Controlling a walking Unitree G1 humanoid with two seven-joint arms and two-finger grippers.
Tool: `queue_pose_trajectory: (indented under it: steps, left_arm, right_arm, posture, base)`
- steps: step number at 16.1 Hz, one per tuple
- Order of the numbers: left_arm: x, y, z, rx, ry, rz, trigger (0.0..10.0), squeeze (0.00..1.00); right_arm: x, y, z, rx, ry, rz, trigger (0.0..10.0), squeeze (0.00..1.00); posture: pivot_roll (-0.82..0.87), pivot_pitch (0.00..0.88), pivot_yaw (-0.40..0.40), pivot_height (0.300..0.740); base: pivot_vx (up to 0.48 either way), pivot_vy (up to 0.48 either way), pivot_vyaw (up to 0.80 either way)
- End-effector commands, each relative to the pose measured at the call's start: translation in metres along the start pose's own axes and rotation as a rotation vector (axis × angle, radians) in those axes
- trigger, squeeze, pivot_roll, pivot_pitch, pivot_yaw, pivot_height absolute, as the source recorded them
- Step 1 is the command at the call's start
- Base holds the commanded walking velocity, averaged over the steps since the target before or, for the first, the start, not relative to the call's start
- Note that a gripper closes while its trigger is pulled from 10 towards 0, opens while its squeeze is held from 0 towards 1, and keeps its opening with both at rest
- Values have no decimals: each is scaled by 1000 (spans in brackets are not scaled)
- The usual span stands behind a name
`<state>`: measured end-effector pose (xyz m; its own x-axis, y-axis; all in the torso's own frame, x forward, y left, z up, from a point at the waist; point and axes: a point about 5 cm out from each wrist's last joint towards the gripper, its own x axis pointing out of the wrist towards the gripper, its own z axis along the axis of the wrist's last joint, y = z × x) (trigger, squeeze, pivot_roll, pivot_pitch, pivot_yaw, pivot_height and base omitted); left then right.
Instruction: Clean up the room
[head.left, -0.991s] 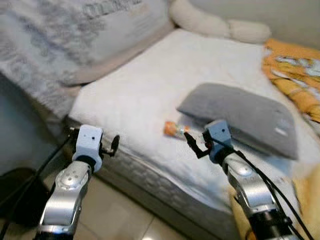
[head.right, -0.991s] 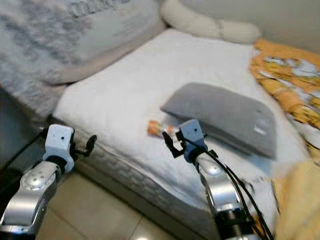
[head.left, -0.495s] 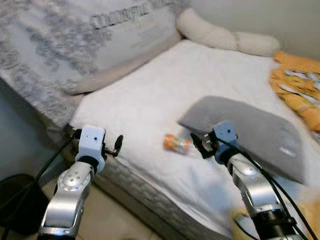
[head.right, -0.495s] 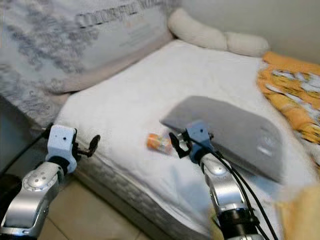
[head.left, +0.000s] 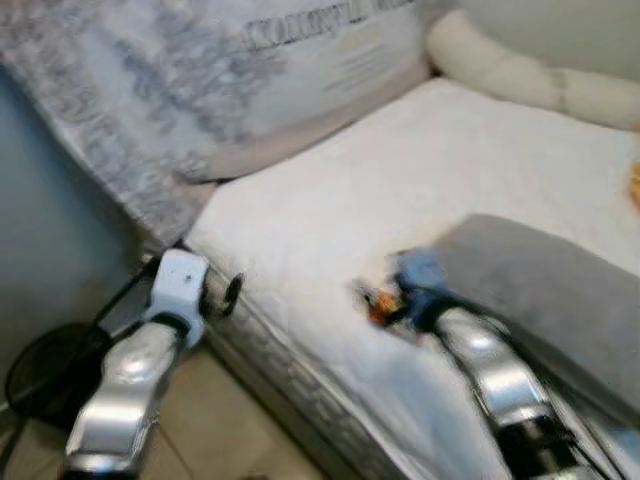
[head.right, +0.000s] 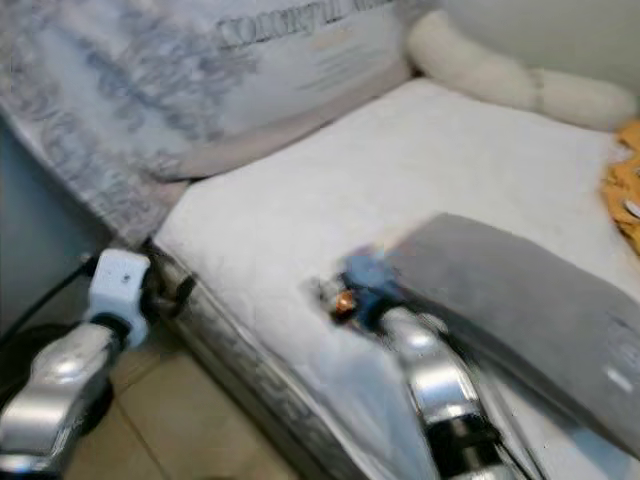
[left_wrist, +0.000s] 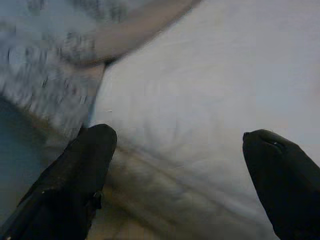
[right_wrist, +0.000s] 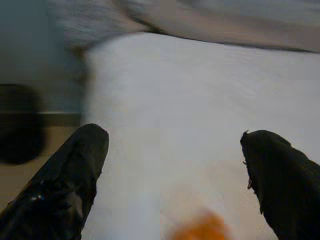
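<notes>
Now the right gripper closes in on the orange item on the bed.

Nearest, the left gripper hangs off the bed's near edge, its black fingers well apart, as before. Farther in, the right gripper, which half a second ago stood just short of the orange item beside the grey pillow, has advanced until the item lies between its parted fingers, seen as an orange blur in the wrist view. The head camera has also swung, blurring the scene. Beyond, a large printed cushion and a cream bolster line the bed's far side. Judged from this, grasping appears imminent; nothing is yet clamped.
</notes>
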<state>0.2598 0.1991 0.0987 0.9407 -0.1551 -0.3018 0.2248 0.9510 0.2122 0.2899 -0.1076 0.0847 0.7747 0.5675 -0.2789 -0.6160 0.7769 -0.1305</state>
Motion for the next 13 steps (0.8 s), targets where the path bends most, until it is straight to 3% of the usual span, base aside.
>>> queue_pose_trajectory:
  steps: [1,3,5,7,9,13]
  left_arm:
    - [-1,-13,1,55,9,-113,10000,0]
    - [-4,-16,0,116,27,-198,10000,0]
    - [-8,-16,-1,171,57,-320,10000,0]
    - [-8,-14,-1,181,71,-366,10000,0]
    - [-9,-11,1,204,89,-449,10000,0]
    - [-10,-6,2,236,109,-483,10000,0]
  right_arm:
    - [-5,-9,-5,-6,67,4,10000,1000]
    - [-5,-11,-7,-37,129,42,10000,1000]
    - [-3,-20,-14,-117,279,84,10000,0]
    - [-2,-29,-19,-157,358,51,10000,0]
    - [0,-48,-33,-226,506,2,10000,0]
    - [6,-64,-38,-272,568,-55,10000,0]
  posture:
    - [58,0,0,740]
    - [58,0,2,740]
    - [61,0,-1,740]
    - [66,0,-2,740]
    - [65,0,8,740]
    - [70,0,25,740]
  base:
    - [0,0,0]
    - [0,0,0]
    - [0,0,0]
    - [0,0,0]
    - [0,0,0]
    - [0,0,0]
